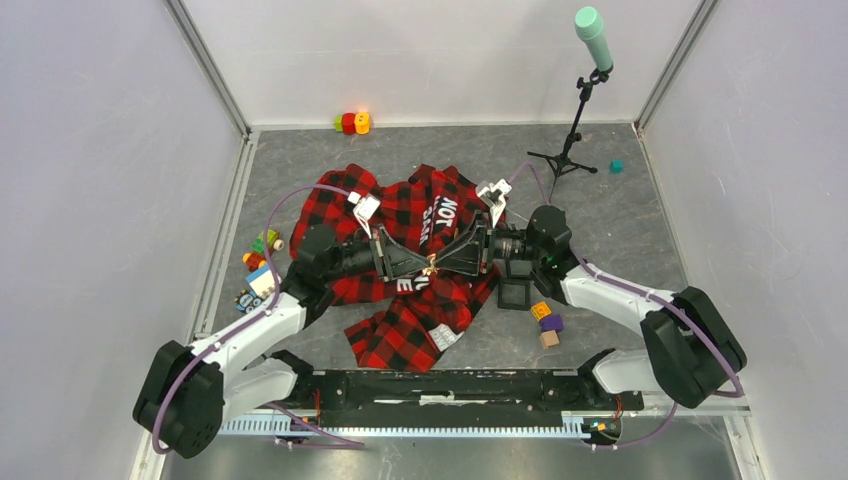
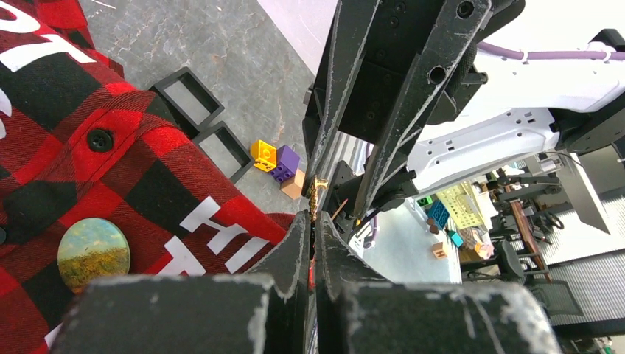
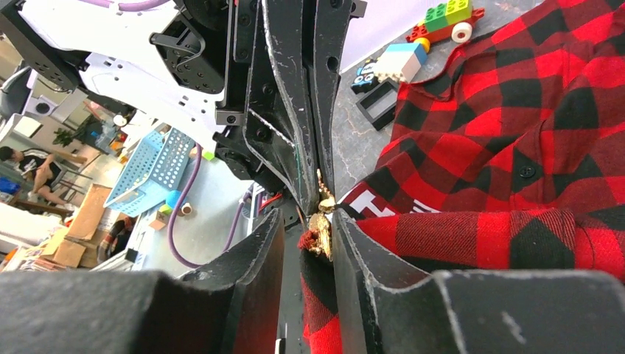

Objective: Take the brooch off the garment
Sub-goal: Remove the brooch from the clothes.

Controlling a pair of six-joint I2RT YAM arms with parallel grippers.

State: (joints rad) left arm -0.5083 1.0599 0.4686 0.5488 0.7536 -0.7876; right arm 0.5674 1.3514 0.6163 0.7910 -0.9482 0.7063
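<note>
The red-and-black check garment with white block letters lies crumpled at the table's middle. It also shows in the left wrist view and the right wrist view. A small gold brooch sits on a raised fold of it, where both grippers meet tip to tip. My left gripper is shut, its tips pinching the gold brooch. My right gripper is open around the fold. The brooch lies against its right finger, with a gap on the left side.
A round landscape badge is pinned to the shirt. Two black square frames and small blocks lie right of the shirt. Toy bricks lie to the left and more at the back wall. A microphone stand stands back right.
</note>
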